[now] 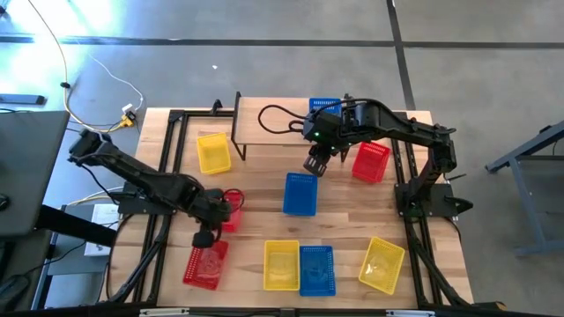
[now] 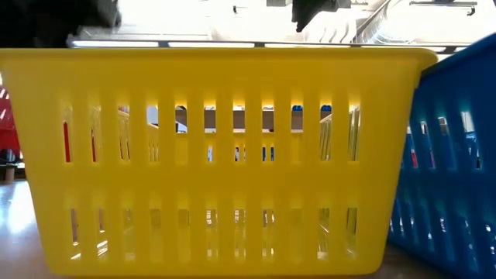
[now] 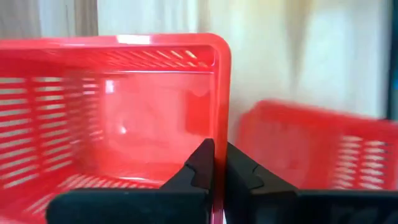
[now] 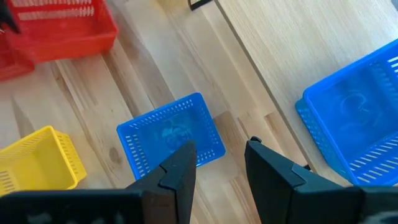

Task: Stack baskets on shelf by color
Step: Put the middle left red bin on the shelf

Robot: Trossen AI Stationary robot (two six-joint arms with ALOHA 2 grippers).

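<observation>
My left gripper (image 1: pixel 220 211) is at the table's left middle, shut on a red basket (image 1: pixel 233 209). A second red basket (image 1: pixel 205 264) lies near the front left edge and shows blurred in the left wrist view (image 3: pixel 311 152). My right gripper (image 1: pixel 315 165) hangs open above the table, in front of the shelf (image 1: pixel 282 136) and above a blue basket (image 1: pixel 300 194), its fingers (image 4: pixel 177 171) apart with nothing between them. One blue basket (image 1: pixel 324 106) stands on the shelf. A third red basket (image 1: pixel 371 161) lies at the shelf's right front. My left gripper pinches one upright wall of the red basket (image 3: pixel 220 134) near a corner, one finger inside the basket and one outside. The fingers come from above, slanting down. The basket's opening faces up. Whether its bottom is off the table I cannot tell.
A yellow basket (image 1: pixel 213 152) lies left of the shelf. Along the front edge lie a yellow basket (image 1: pixel 281 264), a blue one (image 1: pixel 316 269) and another yellow one (image 1: pixel 382 264). The front yellow basket (image 2: pixel 209 155) fills the low view. Black frame rails run along both table sides.
</observation>
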